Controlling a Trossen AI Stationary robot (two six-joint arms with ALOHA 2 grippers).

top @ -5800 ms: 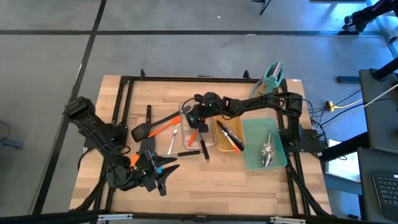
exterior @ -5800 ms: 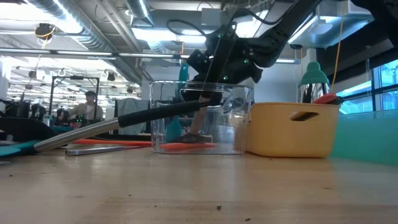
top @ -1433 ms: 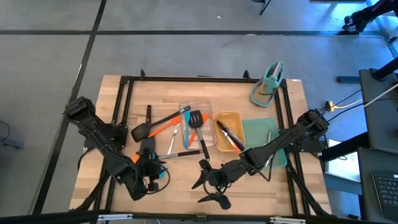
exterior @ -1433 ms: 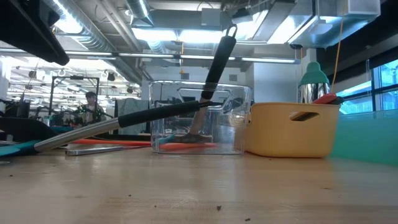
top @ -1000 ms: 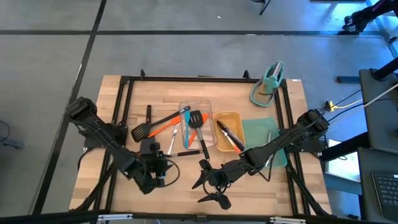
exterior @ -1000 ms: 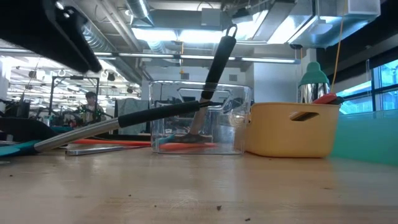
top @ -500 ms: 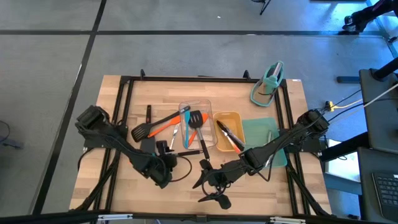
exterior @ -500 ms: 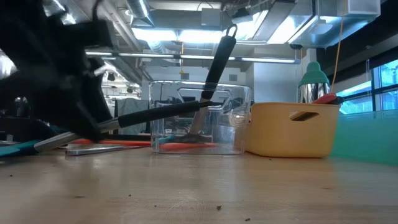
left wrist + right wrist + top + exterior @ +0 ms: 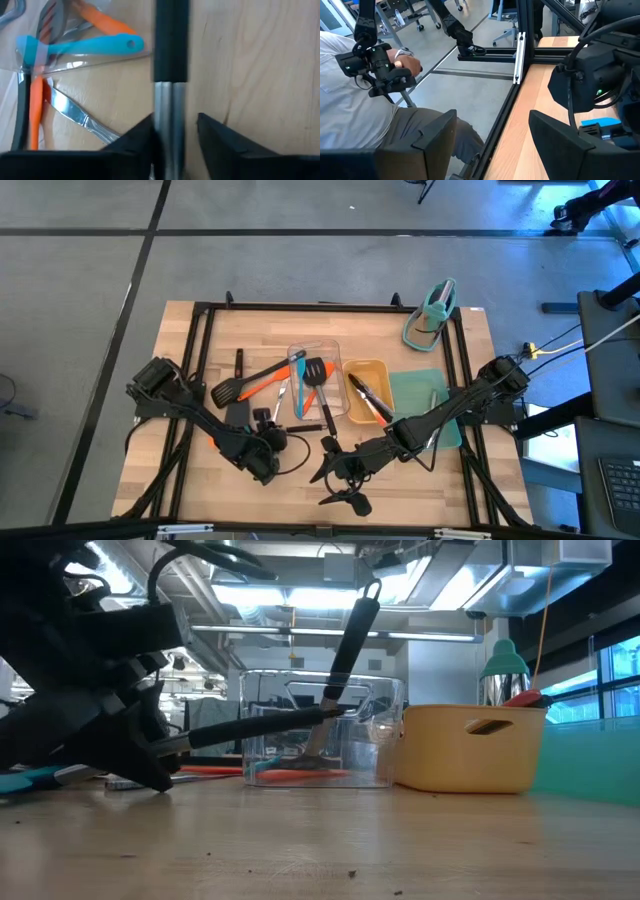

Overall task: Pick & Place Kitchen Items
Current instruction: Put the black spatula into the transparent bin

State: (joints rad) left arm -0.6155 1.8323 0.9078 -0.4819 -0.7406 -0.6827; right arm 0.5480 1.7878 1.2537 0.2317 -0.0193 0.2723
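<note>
Pale butcher-block bench (image 9: 170, 480), plank grain visible, ringed by a black metal frame.

Left end effector (image 9: 173, 137) sits low on the bench, just fwd of the clear tray (image 9: 316, 351). Its two dark matte fingers (image 9: 134, 140) straddle the shiny steel shaft of a long black-handled utensil (image 9: 170, 60): one finger appears to touch the shaft, the other stands a little off, so jaws part-closed around it, no firm grip. That utensil lies w/ its steel end on the bench and its black round grip running up onto the tray rim, as the low view shows.

Right end effector (image 9: 487, 140) waits near the bench's front edge, right of the left one, fingers wide apart, holding nothing. Its wrist view shows a seated person beyond the frame w/ a hand on a controller.

Other items:
- Clear plastic tray: rectangular, see-through walls. Holds a blue spatula (image 9: 85, 46), smooth, w/ hang hole; a black slotted turner (image 9: 318, 374) leans handle-up on its rim.
- Black slotted turner w/ black handle (image 9: 245, 386) lies across the tray's left side.
- Polished steel table knife (image 9: 80, 116) beside the tray.
- Yellow tray (image 9: 366, 367), opaque w/ cut-out grip, holds tongs (image 9: 368, 399).
- Teal bin (image 9: 410, 390) carries a steel spoon (image 9: 431, 427).
- Teal stand (image 9: 433, 313) at the far right corner.

No readable writing anywhere.
</note>
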